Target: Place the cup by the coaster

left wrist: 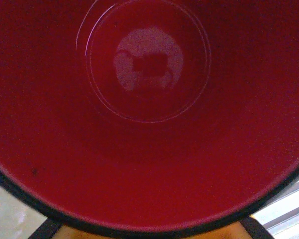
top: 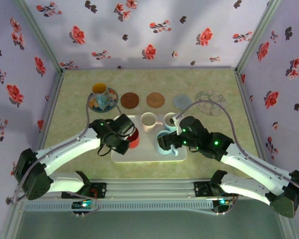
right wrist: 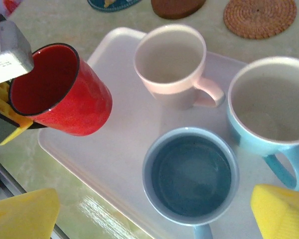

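A red cup point(top: 134, 138) hangs tilted over the left end of the white tray point(top: 144, 155), with my left gripper point(top: 125, 132) shut on its handle. The left wrist view looks straight into the red cup's inside point(left wrist: 149, 124). In the right wrist view the red cup point(right wrist: 65, 92) leans left, pinched at the handle by the left gripper point(right wrist: 15, 99). My right gripper point(right wrist: 152, 219) is open, its yellow fingertips point(right wrist: 25, 214) wide apart above a grey-blue cup point(right wrist: 191, 174). Coasters lie behind the tray: a dark brown one point(top: 130, 100), a woven one point(top: 155, 100), a grey-blue one point(top: 182, 102).
On the tray also stand a pale pink cup point(right wrist: 172, 62) and a light blue cup point(right wrist: 269, 107). A light blue cup with a yellow inside point(top: 99, 91) sits on a colourful coaster at the back left. A clear patterned coaster point(top: 211, 103) lies at the back right. Flowered walls enclose the table.
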You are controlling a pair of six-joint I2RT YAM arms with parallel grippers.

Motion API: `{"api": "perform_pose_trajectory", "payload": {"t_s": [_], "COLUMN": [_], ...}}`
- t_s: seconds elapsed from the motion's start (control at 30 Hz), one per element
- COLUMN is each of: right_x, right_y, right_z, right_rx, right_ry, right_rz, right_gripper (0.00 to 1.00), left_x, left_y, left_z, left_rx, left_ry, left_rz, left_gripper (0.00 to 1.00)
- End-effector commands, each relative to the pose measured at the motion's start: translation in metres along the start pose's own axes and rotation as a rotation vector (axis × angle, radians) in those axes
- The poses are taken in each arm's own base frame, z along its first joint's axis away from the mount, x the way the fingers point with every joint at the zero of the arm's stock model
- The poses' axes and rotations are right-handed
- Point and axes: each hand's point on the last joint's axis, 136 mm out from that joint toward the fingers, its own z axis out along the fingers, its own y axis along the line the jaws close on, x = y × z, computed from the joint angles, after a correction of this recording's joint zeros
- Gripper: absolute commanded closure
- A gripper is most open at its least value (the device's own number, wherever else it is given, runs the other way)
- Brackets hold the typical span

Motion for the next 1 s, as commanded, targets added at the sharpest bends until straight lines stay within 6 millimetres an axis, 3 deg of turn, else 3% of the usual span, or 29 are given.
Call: {"api": "perform_pose_trajectory", "payload": {"t_s": [0.0, 0.5, 0.77, 0.97], "right_x": [-0.033, -0.069, -0.078, -0.088], "right_y": [0.008, 0.019, 0.012, 0.004], "right_z": [-0.008, 0.0, 0.008, 0.017], "right_rx": [-0.018, -0.021, 0.014, 0.048], "right_ry": [-0.101, -0.121, -0.096, -0.075], "right_rz": [-0.01, -0.035, -0.004, 0.001], "right_gripper": [0.01, 0.01, 0.01, 0.01], "left_x": [-0.021, -0.067, -0.105, -0.137], "left_y": [0.012, 0.056, 0.078, 0.093], "left_z": [-0.03, -0.069, -0.075, -0.068], "left_rx": [-0.048, -0.088, -0.091, -0.071], "left_ry": [-0.102, -0.25, -0.298, -0.301], "left_rz": [-0.041, -0.179, -0.181, -0.164], "left_gripper": [1.0, 1.0, 1.0, 1.0]}}
